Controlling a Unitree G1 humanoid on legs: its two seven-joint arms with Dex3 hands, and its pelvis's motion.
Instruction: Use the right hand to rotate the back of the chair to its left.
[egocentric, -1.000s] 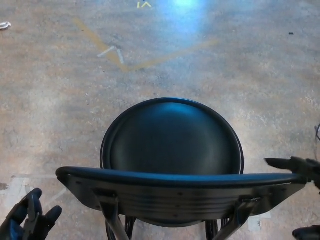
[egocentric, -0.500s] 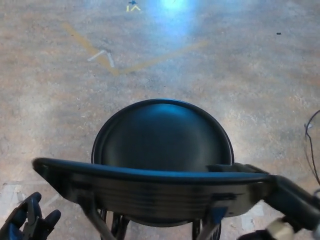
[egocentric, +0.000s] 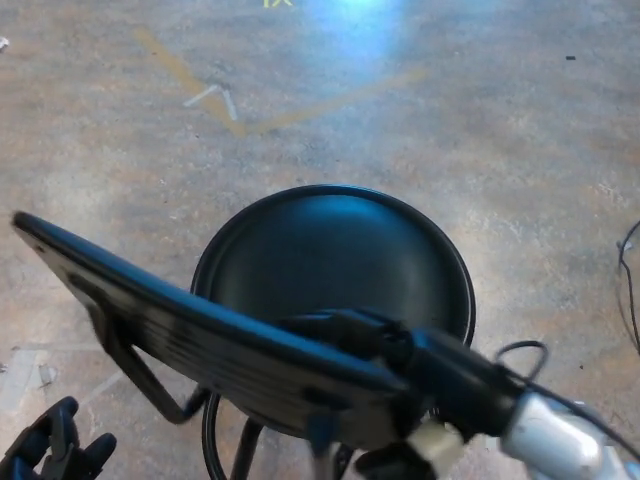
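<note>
A: Concrete floor (egocentric: 480, 130), mottled and marked with faded yellow lines, was seen behind 1 black chair (egocentric: 330, 270). Where was its backrest (egocentric: 200, 335)?

B: Nearest the camera, skewed across the round seat. It was judged rigid, smooth and light to swing; its right end was gripped by the right hand (egocentric: 345, 330).

A: Containers?

B: None were seen. The left hand (egocentric: 55, 450) hung empty, fingers loosely curled.

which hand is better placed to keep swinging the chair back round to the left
The right hand: it lies on the top edge of the backrest at its right end. The left hand sits low, clear of the chair.
</note>
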